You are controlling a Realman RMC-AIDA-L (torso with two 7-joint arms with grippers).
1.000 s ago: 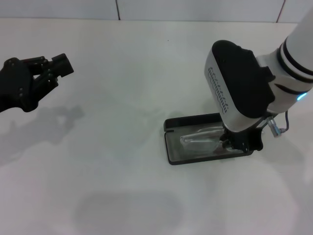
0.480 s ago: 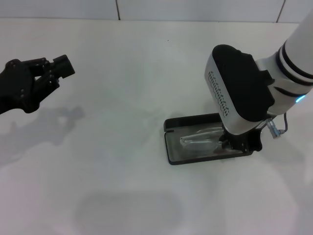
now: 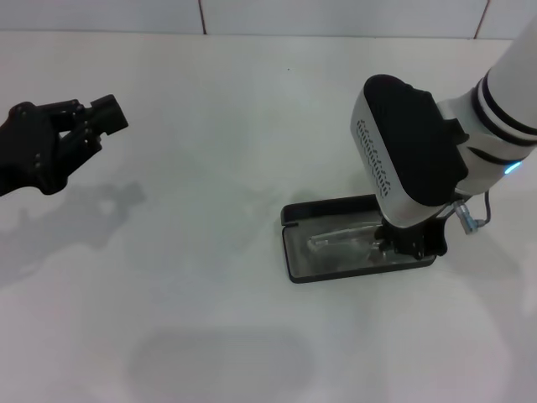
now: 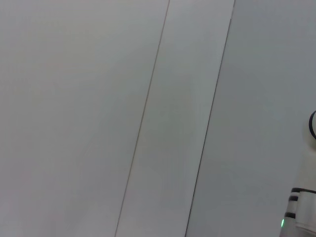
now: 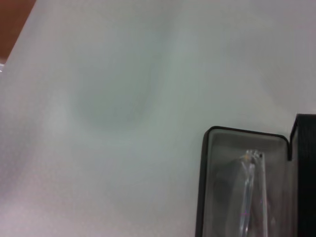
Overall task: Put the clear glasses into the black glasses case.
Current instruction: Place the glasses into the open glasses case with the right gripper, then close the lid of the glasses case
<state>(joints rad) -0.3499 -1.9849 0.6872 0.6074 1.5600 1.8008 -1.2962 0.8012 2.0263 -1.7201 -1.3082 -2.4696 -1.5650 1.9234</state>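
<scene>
From the head view, the right gripper [image 3: 401,243] sits low over the black glasses case [image 3: 295,262], jaws hidden; left gripper [image 3: 88,122] idles narrow. Right wrist: the clear glasses [image 5: 252,195] lie inside, so release gently, lift straight.

Head camera looks down; right wrist camera shares the black glasses case [image 3: 304,252].
</scene>
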